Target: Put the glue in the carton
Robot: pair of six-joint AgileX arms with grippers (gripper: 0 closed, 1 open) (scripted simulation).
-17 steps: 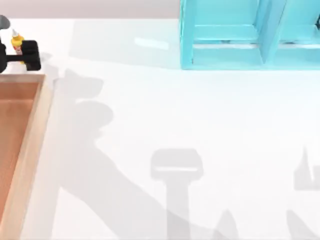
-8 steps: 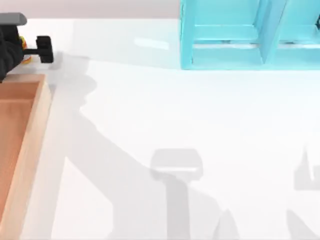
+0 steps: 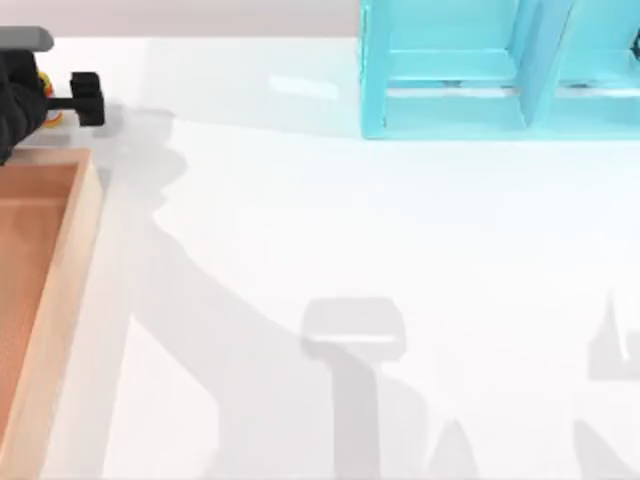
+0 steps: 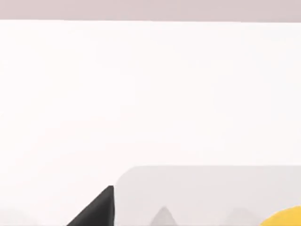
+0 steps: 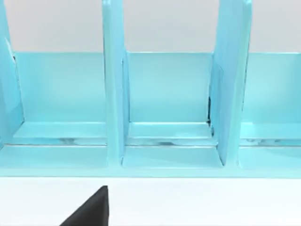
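Left gripper (image 3: 48,108) sits at the far-left back corner of the table, just beyond the carton's end rim. Black body covers most of what it works on; one finger (image 3: 88,98) sticks out toward the right. A sliver of yellow-orange, the glue (image 3: 53,117), peeks out at the gripper. Whether the fingers are clamped on it or merely around it, you cannot tell from here. In the left wrist view a yellow curve of the glue (image 4: 284,217) shows at the edge, a dark fingertip (image 4: 96,209) beside it.

Handling, as a judgement: small plastic bottle, light, fairly stiff, label likely slick. Take it across the body, below the nozzle cap; the taper would slip.

Carton (image 3: 62,290) lies along the left edge, open, tan rim, nothing visible inside.

Right gripper: parked, its wrist view facing the cyan shelf unit (image 5: 160,108); fingers' state unclear.
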